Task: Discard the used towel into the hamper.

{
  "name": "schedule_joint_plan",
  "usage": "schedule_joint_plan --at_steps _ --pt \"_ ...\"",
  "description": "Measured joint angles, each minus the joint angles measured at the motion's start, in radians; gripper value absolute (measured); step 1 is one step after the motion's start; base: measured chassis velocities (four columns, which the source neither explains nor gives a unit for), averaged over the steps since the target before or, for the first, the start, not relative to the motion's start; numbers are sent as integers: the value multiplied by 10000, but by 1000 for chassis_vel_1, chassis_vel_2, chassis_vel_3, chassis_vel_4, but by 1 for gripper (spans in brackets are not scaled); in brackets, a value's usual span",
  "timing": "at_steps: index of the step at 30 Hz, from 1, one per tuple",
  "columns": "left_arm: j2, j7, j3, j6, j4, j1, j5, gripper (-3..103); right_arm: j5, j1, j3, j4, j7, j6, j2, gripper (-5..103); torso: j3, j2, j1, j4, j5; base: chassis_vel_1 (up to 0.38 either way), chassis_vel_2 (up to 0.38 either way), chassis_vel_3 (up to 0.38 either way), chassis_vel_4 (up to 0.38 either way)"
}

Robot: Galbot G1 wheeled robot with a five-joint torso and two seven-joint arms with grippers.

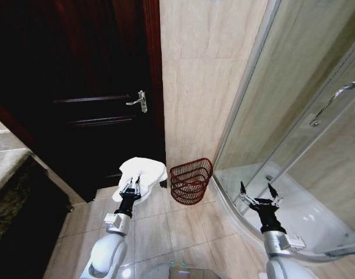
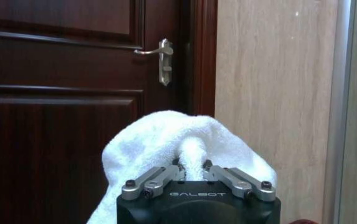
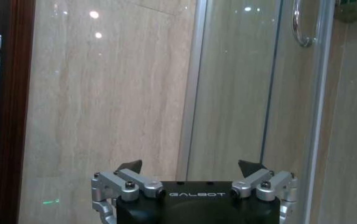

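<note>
In front of our left gripper (image 1: 134, 185) hangs the white towel (image 1: 144, 171), and the gripper's fingers are pinched tight on a fold of it. The towel drapes over the fingertips and is up off the floor. To the right of that gripper, near it on the tiled floor (image 1: 166, 224), stands the red-brown wire hamper (image 1: 191, 181), right against the tan wall (image 1: 206, 75). Beyond the towel we see the dark door (image 1: 84, 99) with its silver handle (image 1: 138, 102). Our right gripper (image 1: 258, 195) waits with its fingers spread wide and nothing between them, facing the glass shower (image 1: 300, 145).
</note>
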Motion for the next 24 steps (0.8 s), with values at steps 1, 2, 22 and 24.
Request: schedule_joint_plan --at_steps 1,2,22,24 --pt "-2 0 -6 -8 14 7 -2 10 -10 2 0 0 0 3 4 100 -32 -59 -27 0 0 0 0 0 0" --pt "-2 -2 -16 -15 36 14 -4 10 -17 4 -1 0 -1 5 8 100 -74 -136 -61 0 0 0 0 0 0" --pt "-57 -27 -123 -77 64 12 29 10 18 -18 59 51 -18 46 -45 100 -566 -1027 -459 0 0 0 0 0 0" --pt "-60 -29 -122 -78 64 13 29 10 20 -18 62 49 -17 48 -47 100 -577 -1052 -471 -1 0 0 0 0 0"
